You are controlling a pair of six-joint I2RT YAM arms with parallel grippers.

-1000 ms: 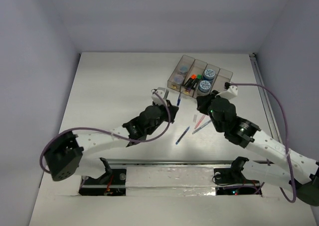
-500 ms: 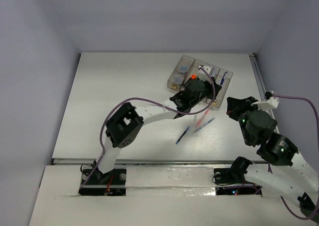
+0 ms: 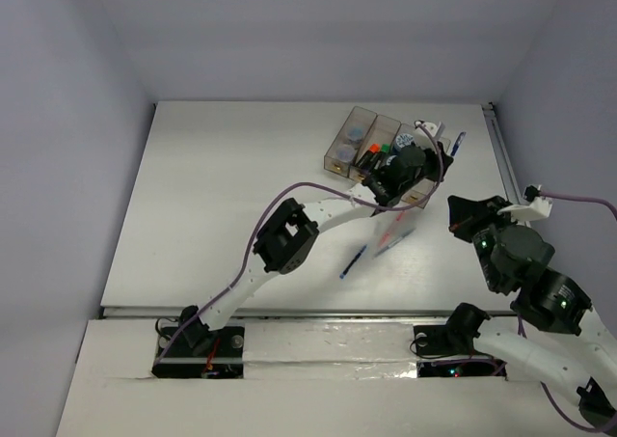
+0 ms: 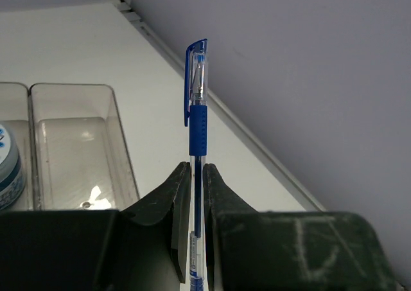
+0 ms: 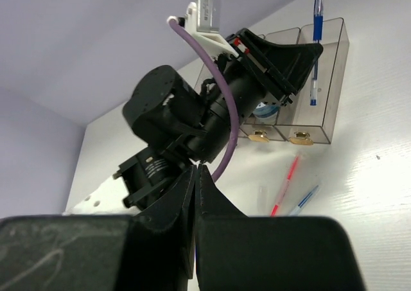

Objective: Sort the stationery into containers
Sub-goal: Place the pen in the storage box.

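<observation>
The row of translucent smoky-brown bins (image 3: 339, 163) stands at the back of the table. My left gripper (image 3: 440, 151) hovers over its right end, shut on a blue pen (image 4: 198, 114) that points up past the fingertips; the pen also shows in the top view (image 3: 458, 144) and the right wrist view (image 5: 315, 40). Below it the rightmost bin (image 4: 122, 151) is empty. The bins hold orange and green markers (image 3: 373, 150) and a blue-white roll (image 3: 406, 142). A blue pen (image 3: 353, 261), a red pen (image 3: 390, 232) and another blue pen (image 3: 405, 235) lie on the table. My right gripper (image 5: 196, 170) is shut and empty, off to the right (image 3: 461, 209).
The left arm (image 3: 318, 210) stretches diagonally across the table toward the bins. A metal rail (image 3: 511, 181) runs along the table's right edge, close to the right arm. A small clear cap (image 5: 262, 198) lies beside the red pen (image 5: 286, 184).
My left gripper has carried the blue pen further right, from the middle bins to over the rightmost one. The right arm has drawn back a little to the right.
</observation>
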